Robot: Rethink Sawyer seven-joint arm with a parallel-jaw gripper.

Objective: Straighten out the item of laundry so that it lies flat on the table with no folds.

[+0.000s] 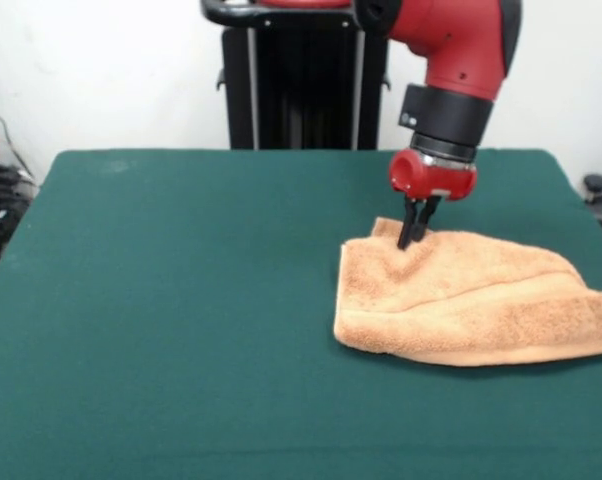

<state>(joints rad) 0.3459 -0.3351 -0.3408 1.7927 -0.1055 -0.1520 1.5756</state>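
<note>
Gripper [413, 238] at right-centre of frame, tips pressed down into the towel [471, 305] near its upper-left corner, fingers close together and seemingly pinching a bit of cloth. Towel lies at the right of the table [181, 300], folded over on itself, thick doubled edge along the bottom, right end running out of frame by the table's right edge. Flattening looks barely begun; the fold remains. Wide bare green felt to the left and bottom gives room to drag it open.
</note>
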